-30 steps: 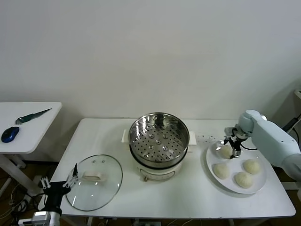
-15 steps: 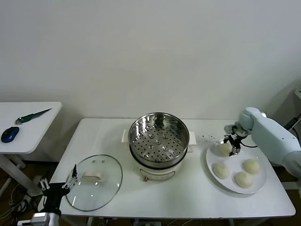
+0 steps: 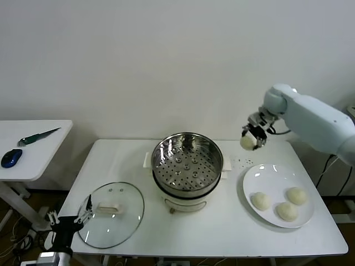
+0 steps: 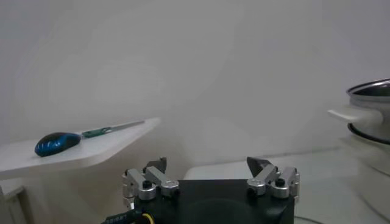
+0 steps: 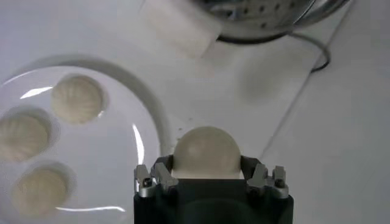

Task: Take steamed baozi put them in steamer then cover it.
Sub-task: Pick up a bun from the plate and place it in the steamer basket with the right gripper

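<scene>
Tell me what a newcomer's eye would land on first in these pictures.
First, the right tool, raised above the table between the steamer and the white plate, shut on one baozi. Next, the three baozi left on that plate at the table's right end. The glass lid lies flat at the front left, with the open left tool beside its edge.

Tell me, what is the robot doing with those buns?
It is moving buns from the plate into the steamer. The right hand holds one bun up in the air, between the plate and the steamer. Three buns wait on the plate, and the steamer has none inside yet. The lid lies flat on the table, and the left hand waits open next to it.
</scene>
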You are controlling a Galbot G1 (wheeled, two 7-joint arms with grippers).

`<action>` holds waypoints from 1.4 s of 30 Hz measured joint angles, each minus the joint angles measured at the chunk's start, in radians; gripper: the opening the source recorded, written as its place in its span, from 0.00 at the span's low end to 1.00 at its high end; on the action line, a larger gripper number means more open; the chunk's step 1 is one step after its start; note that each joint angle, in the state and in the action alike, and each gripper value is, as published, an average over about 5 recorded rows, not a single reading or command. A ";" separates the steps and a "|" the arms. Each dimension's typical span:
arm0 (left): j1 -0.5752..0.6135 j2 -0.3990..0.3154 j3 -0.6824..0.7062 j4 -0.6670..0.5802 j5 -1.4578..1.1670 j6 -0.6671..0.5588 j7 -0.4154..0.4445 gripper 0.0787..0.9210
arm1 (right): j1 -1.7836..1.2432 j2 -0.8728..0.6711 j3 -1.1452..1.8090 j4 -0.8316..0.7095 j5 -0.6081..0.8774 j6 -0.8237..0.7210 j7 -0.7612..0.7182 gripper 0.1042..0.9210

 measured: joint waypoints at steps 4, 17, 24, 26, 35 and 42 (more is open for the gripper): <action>0.006 0.000 0.001 -0.003 0.000 0.000 -0.002 0.88 | 0.046 0.071 -0.029 0.040 -0.013 0.052 -0.001 0.75; 0.024 0.000 -0.003 -0.022 -0.002 -0.001 -0.007 0.88 | 0.002 0.273 -0.006 0.077 -0.235 0.208 0.033 0.74; 0.024 0.000 -0.003 -0.030 -0.003 0.001 -0.007 0.88 | -0.070 0.324 0.020 0.065 -0.368 0.263 0.053 0.75; 0.024 0.000 -0.003 -0.031 -0.003 0.002 -0.007 0.88 | -0.092 0.335 0.027 0.059 -0.400 0.274 0.057 0.75; 0.027 0.002 -0.003 -0.029 -0.007 0.004 -0.008 0.88 | -0.173 0.361 0.041 0.032 -0.486 0.302 0.066 0.76; 0.027 0.002 -0.002 -0.027 -0.007 0.006 -0.008 0.88 | -0.204 0.361 0.048 0.029 -0.510 0.307 0.073 0.80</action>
